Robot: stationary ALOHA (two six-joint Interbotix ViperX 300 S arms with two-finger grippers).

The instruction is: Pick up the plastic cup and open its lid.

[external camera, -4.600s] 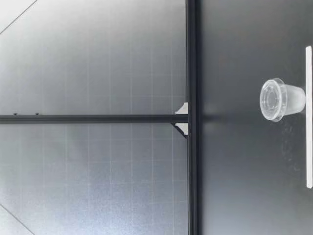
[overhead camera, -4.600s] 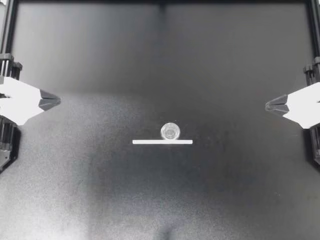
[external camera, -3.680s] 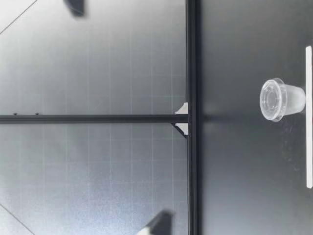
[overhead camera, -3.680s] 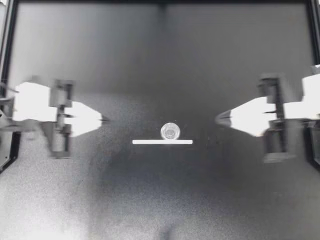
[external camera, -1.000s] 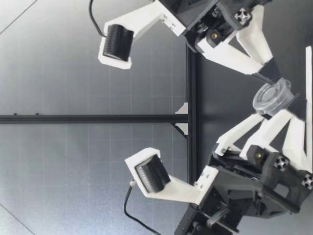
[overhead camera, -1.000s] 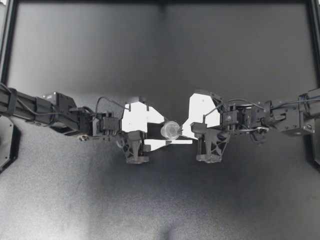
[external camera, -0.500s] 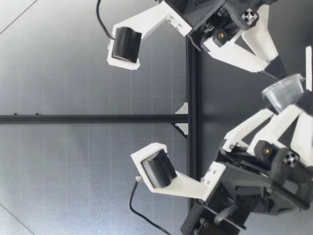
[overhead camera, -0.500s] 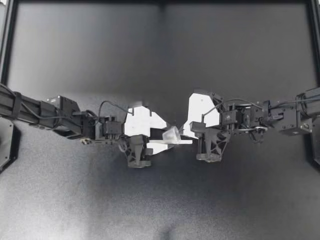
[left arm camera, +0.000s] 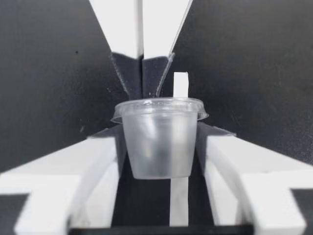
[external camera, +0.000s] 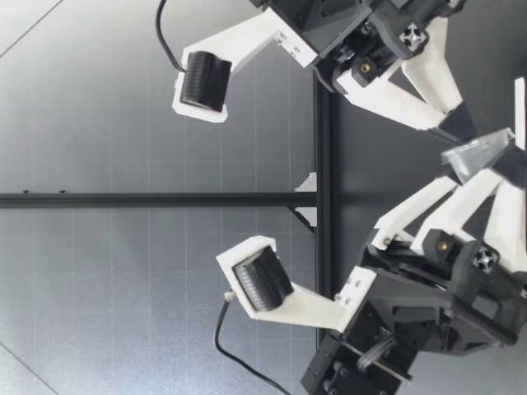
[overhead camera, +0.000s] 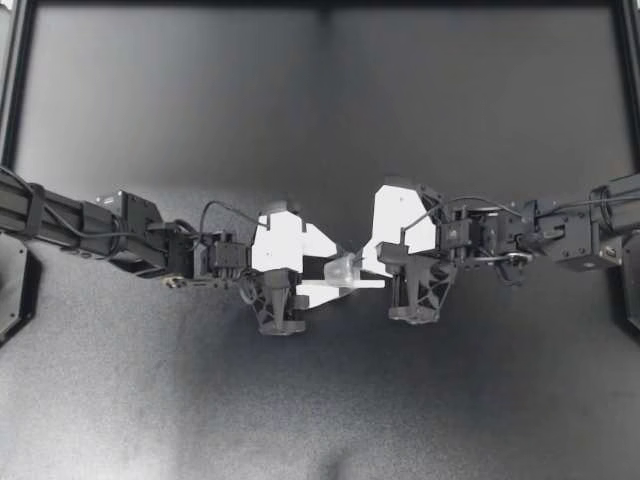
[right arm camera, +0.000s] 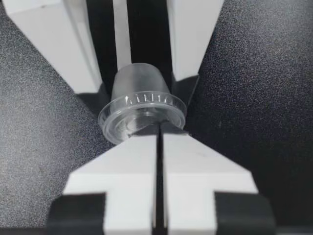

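Note:
The small clear plastic cup [overhead camera: 343, 268] with its lid on lies tipped on its side, resting on the black table. My left gripper [overhead camera: 335, 270] is closing on its body; in the left wrist view both fingers [left arm camera: 105, 156] stand at the sides of the cup [left arm camera: 159, 147]. My right gripper [overhead camera: 364, 262] is shut, and its joined tips [right arm camera: 159, 131] rest against the lid's rim [right arm camera: 142, 110]. From table height the cup [external camera: 478, 155] rests tilted between my left gripper [external camera: 498, 169] and my right gripper [external camera: 461, 127].
A white strip [overhead camera: 372, 283] lies on the table just under the cup. Black frame rails [overhead camera: 18, 60] run along the table's sides. Dark table surface [overhead camera: 320, 400] spreads around both arms.
Both arms came in from the sides to the cup. Then my left gripper began closing on the cup and tipped it so the lid faces my right gripper, which stayed shut.

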